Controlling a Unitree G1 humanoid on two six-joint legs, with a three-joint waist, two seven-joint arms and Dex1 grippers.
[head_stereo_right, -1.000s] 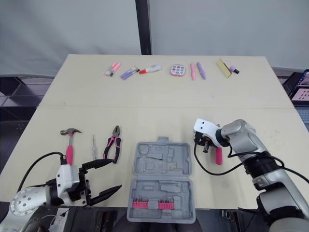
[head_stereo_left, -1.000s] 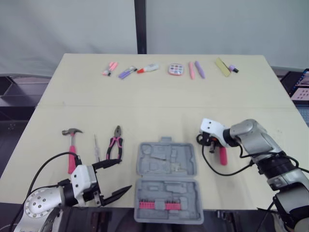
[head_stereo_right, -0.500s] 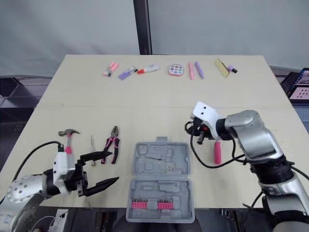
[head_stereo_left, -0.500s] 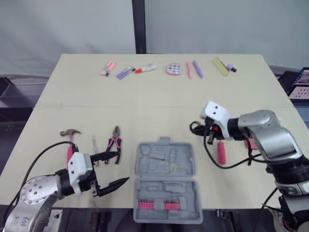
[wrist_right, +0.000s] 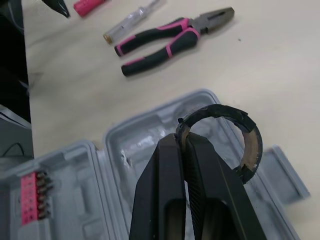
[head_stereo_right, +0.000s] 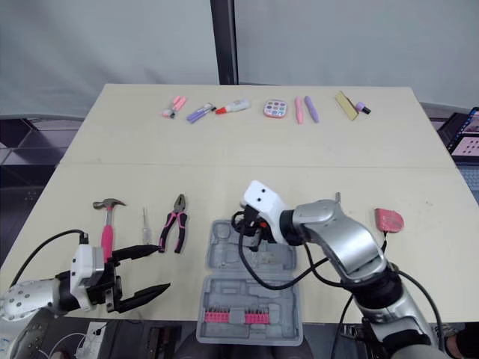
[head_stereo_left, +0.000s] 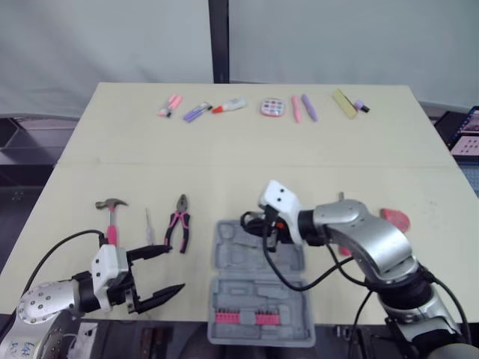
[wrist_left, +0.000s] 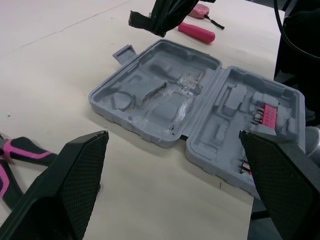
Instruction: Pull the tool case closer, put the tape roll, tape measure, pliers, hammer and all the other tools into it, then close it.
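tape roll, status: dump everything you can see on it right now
The tape roll is a thin black ring with a brownish inner face and an open centre; little tape seems left on it. The right gripper holds it, fingers shut on one side of its rim, so the ring stands beyond the fingertips, face-on to the wrist camera. It sits over the far half of the open grey tool case, the half away from the pink bits. Whether it touches the case cannot be told.
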